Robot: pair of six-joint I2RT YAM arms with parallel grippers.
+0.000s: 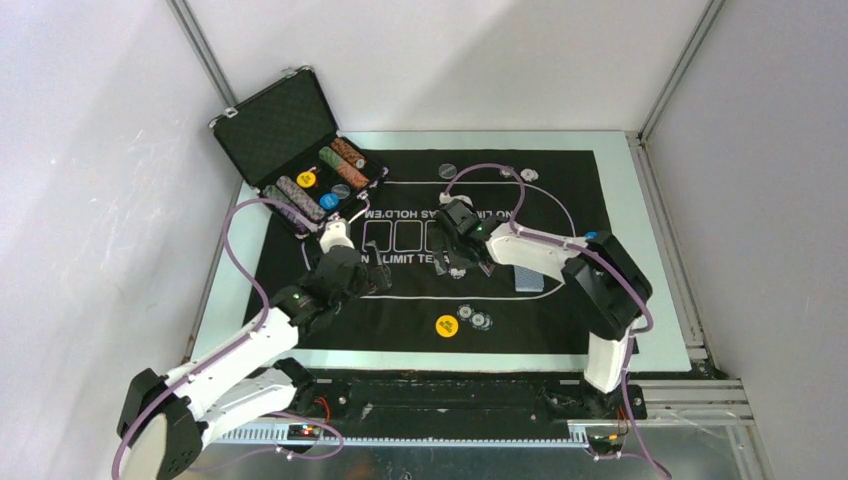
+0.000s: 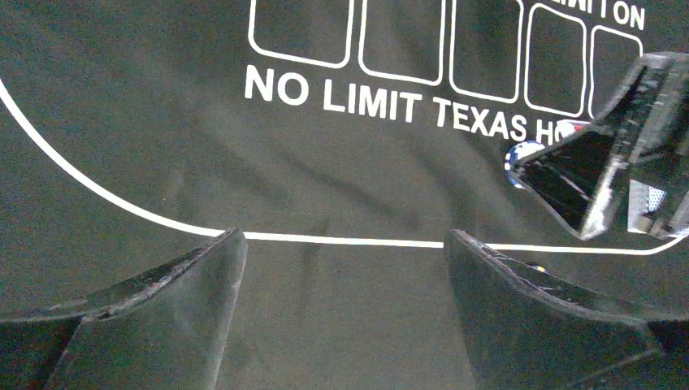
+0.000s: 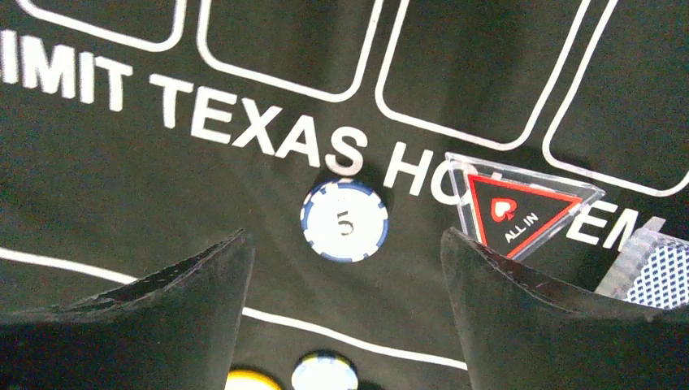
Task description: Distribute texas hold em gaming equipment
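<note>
My right gripper is open over the black mat, with nothing between its fingers. A blue-and-white poker chip marked 5 lies flat on the mat just beyond the fingertips. To its right lie the red-black triangle marker and a blue-backed playing card. My left gripper is open above bare mat, left of the right gripper. A yellow disc and three chips lie at the mat's near edge. More chips lie at the far edge.
The open black case stands at the back left, with rows of chips and a yellow and a blue disc inside. Blue-backed cards lie under the right arm. Walls close in on both sides.
</note>
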